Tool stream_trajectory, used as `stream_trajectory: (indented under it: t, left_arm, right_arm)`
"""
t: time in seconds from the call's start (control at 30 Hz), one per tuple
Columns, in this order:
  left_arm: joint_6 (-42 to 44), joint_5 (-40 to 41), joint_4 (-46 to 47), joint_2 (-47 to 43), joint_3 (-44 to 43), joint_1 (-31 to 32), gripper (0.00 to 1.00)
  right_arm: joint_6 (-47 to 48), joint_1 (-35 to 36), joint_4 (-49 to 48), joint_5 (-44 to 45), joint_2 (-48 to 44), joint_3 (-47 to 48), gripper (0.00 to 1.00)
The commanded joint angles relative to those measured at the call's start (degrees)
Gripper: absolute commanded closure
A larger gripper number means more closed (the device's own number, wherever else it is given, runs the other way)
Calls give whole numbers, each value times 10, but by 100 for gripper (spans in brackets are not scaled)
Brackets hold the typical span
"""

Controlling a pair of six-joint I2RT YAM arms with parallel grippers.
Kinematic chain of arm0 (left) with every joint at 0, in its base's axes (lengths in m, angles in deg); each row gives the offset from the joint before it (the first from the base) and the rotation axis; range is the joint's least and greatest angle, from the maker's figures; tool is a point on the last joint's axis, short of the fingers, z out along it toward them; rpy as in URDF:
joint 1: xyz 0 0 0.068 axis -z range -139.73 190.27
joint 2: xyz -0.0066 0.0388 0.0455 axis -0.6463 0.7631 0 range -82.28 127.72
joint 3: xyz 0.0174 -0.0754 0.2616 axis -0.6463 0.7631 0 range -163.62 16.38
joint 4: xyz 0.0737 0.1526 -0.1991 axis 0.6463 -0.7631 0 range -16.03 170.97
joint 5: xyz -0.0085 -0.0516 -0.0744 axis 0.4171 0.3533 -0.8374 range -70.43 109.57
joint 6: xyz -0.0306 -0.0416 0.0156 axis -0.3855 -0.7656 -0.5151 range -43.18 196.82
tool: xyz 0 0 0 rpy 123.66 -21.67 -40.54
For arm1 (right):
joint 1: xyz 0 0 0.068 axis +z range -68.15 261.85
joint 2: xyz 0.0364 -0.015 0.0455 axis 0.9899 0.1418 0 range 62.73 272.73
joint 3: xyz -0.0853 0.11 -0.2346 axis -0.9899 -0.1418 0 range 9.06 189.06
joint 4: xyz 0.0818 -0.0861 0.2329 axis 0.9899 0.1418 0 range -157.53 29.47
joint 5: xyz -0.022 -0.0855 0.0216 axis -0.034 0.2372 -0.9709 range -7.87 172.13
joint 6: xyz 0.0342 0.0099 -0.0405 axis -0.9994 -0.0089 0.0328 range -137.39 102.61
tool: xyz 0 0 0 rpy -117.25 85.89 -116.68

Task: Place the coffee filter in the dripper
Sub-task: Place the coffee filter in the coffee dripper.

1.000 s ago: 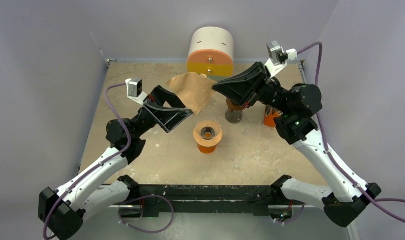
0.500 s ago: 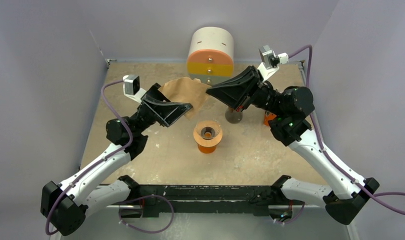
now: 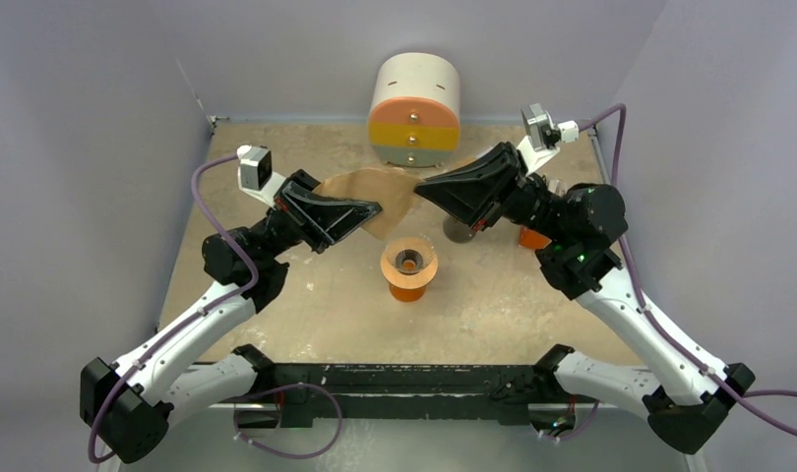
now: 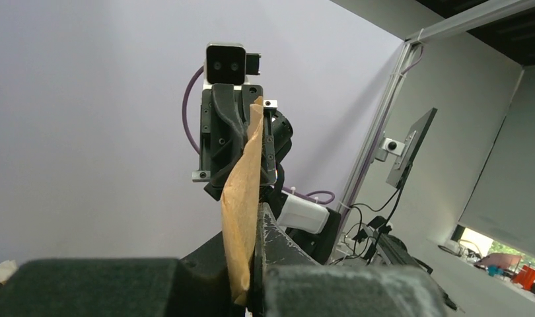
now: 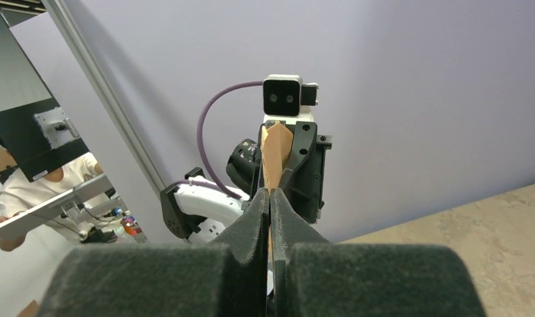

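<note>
Two clamped on coffee filter [image 3: 380,187] — left end effector [image 3: 373,209]; right end effector [image 3: 421,187] | dripper [image 3: 408,264]: overhead only

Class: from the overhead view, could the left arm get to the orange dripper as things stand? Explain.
Probably yes: the dripper stands close to it, with nothing between. But the left tool is shut on the filter, which the right tool also grips.

Mottled beige table [image 3: 316,315] with orange dripper [image 3: 408,265], banded cylinder [image 3: 415,108], dark jar [image 3: 460,232]
</note>
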State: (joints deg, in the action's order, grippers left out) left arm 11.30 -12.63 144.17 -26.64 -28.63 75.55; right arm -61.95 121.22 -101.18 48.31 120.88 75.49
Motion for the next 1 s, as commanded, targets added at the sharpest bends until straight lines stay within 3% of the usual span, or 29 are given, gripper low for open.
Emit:
stream_trajectory:
  t: [0.0,0.03,0.2,0.37,0.6,0.83,0.97]
  left_arm:
    - [54,-36,-23,-16,-28,1,100]
    - [67,-42,-37,-20,-30,0,100]
    - [147,-76,-120,-44,-38,1,100]
    - [272,-105,-240,-76,-36,1,100]
    - [497,-110,-404,-140,-34,1,100]
    - [726,-82,-481,-204,9,0,100]
    - [839,-107,-549,-221,23,0,100]
  right_arm:
    - [15,2,-9,13,-22,-6,100]
    - [20,2,-2,14,-25,-7,96]
    - [60,2,68,18,-47,-3,55]
    - [128,2,174,21,-79,13,36]
    - [233,2,365,49,-102,58,32]
    - [266,2,442,53,-91,68,32]
    - [304,2,470,12,-75,77,35]
